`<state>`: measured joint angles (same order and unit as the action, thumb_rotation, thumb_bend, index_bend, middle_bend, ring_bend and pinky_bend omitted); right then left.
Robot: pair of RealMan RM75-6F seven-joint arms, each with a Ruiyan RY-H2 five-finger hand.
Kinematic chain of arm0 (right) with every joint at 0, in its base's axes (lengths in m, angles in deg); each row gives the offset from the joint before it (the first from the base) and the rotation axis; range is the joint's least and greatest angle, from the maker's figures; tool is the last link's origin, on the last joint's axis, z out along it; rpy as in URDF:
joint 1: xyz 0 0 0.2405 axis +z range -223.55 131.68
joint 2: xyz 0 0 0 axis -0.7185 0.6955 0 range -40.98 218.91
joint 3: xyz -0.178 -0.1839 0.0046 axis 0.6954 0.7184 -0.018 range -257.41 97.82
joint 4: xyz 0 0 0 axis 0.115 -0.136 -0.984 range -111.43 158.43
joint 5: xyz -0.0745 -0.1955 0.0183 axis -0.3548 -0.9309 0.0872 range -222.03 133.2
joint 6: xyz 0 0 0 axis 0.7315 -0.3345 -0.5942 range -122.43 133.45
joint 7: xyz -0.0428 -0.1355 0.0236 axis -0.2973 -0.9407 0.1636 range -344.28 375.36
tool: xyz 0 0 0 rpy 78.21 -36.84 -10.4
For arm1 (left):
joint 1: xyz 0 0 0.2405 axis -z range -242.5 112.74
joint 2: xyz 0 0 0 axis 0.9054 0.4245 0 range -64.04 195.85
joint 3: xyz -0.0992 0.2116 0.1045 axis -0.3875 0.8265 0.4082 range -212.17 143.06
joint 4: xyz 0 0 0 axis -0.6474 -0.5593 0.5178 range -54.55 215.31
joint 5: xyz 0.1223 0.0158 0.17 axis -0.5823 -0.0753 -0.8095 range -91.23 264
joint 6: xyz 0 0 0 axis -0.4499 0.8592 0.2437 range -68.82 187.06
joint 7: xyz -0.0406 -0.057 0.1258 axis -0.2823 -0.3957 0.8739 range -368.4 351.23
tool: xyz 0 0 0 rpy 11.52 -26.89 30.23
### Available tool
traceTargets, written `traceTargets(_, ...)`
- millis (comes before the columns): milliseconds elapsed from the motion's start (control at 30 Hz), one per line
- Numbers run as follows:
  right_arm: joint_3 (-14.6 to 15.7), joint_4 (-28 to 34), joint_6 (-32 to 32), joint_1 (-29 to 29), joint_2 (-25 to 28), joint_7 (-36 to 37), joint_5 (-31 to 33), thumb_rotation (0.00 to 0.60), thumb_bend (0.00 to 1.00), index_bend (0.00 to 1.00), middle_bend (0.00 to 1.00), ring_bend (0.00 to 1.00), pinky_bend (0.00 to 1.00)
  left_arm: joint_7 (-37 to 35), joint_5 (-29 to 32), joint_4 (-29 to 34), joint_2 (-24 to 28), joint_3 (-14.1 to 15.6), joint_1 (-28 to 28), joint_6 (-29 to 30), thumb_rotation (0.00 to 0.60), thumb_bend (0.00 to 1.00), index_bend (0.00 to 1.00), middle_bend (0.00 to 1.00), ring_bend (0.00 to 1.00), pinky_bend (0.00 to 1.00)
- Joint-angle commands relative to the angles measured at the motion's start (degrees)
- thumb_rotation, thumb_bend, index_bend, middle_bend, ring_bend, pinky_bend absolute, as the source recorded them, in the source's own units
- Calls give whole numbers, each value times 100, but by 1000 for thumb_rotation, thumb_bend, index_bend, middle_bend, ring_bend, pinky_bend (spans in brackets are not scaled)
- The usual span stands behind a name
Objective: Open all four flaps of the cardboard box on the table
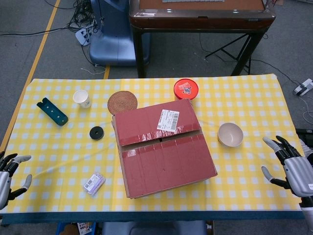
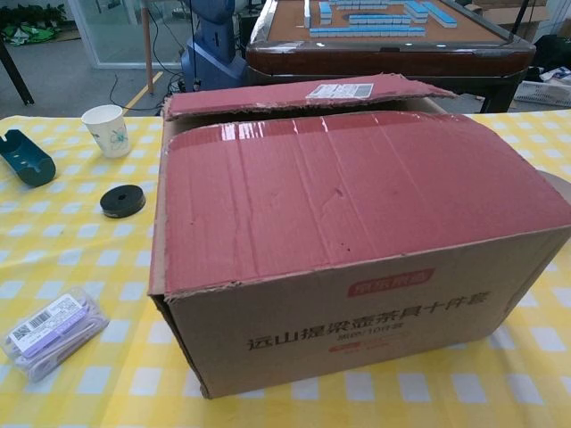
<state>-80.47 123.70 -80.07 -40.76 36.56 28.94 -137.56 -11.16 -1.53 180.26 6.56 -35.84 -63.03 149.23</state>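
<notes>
Filling the lower centre of the chest view, the large red-topped brown cardboard box (image 2: 357, 241) sits mid-table on the yellow checked tablecloth (image 1: 244, 166), both top flaps shut, a narrow seam between them. The near flap (image 2: 357, 192) looks stiff but light, its taped surface probably slick; the frayed free edge at the seam seems the best place to hook fingertips. The left hand (image 1: 9, 174), at the head view's lower left edge, and the right hand (image 1: 293, 166), lower right, hover with fingers spread, holding nothing, well apart from the box.
</notes>
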Motion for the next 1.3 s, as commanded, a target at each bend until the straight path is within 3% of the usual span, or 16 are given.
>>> traceTargets(33, -6, 9, 29, 18, -6, -17, 6, 600, 327, 105, 186, 56, 168, -17, 20, -15, -14, -13, 2, -12, 600, 435, 318, 304, 157, 0)
traceTargets(367, -153, 265, 387, 326, 100, -337, 29, 600, 326, 105, 186, 56, 168, -51, 93, -51, 22, -31, -3, -78, 600, 434, 320, 299, 157, 0)
traceTargets(700, -773, 841, 1734, 1474, 149, -862, 566, 600, 327, 105, 177, 57, 168, -147, 96, -111, 31, -51, 7, -113, 600, 434, 321, 299, 157, 0)
traceTargets(1000, -1309, 658, 3080, 2691, -492, -1552, 1744, 600, 323, 105, 146, 56, 168, -264, 165, -215, 31, -56, -39, -109, 600, 434, 326, 299, 157, 0)
traceTargets(1300, -1458, 99, 3477, 3367, -1306, -2091, 2506, 600, 268, 104, 108, 44, 151, -307, 227, -277, 44, -59, -70, -130, 600, 435, 328, 293, 157, 0)
